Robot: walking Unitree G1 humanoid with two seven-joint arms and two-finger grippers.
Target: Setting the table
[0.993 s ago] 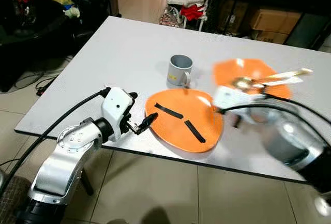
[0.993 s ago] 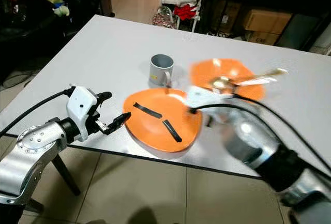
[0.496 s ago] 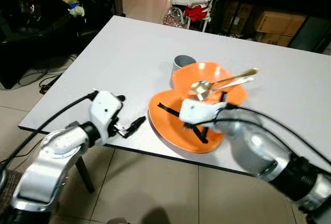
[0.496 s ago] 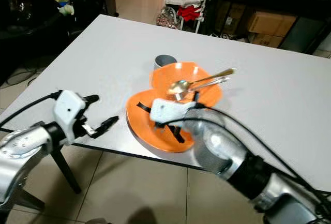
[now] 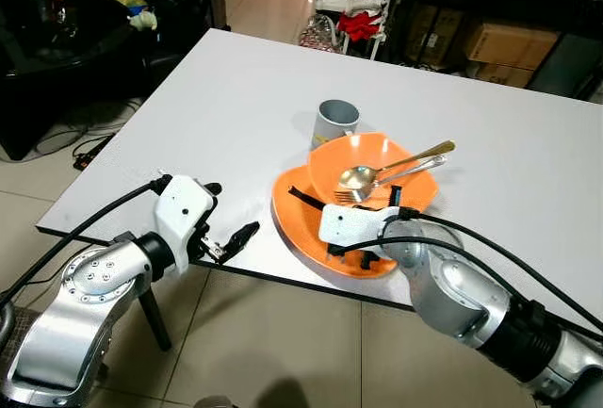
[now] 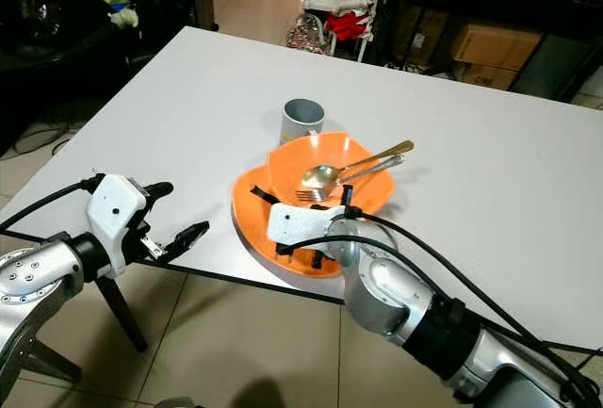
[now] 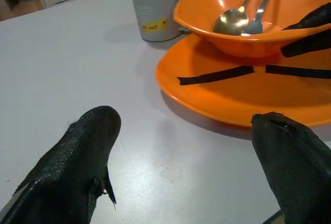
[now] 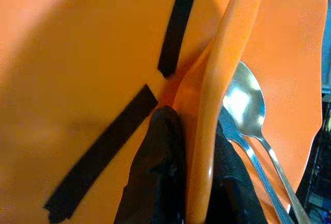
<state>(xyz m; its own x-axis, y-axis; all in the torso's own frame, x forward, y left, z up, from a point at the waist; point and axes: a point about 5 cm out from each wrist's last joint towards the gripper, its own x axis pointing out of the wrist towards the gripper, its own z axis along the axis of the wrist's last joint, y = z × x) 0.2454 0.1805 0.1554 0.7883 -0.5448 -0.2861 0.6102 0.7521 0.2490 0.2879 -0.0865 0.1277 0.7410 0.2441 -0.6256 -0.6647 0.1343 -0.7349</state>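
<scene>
An orange plate [image 5: 306,224] with two black tape strips lies near the table's front edge. Low over its far half is an orange bowl [image 5: 332,156], and I cannot tell whether the two touch. My right gripper [image 5: 393,201] is shut on the bowl's near rim [image 8: 206,131], one finger [image 8: 163,167] outside and one inside. A gold spoon [image 5: 358,178] and a fork [image 7: 257,23] lie in the bowl. A grey mug [image 5: 334,123] stands just behind it. My left gripper [image 7: 186,131] is open, holds nothing, and hovers at the table's front edge left of the plate.
The white table [image 5: 217,97] stretches bare to the left and far side. Its front edge [image 5: 113,238] runs under my left arm, with tiled floor below. Dark furniture, cardboard boxes [image 5: 495,40] and clutter stand beyond the far side.
My right arm swung the bowl, with spoon and fork, in from the right and lowered it over the plate. My left gripper drew back from the plate's rim towards the table edge.
</scene>
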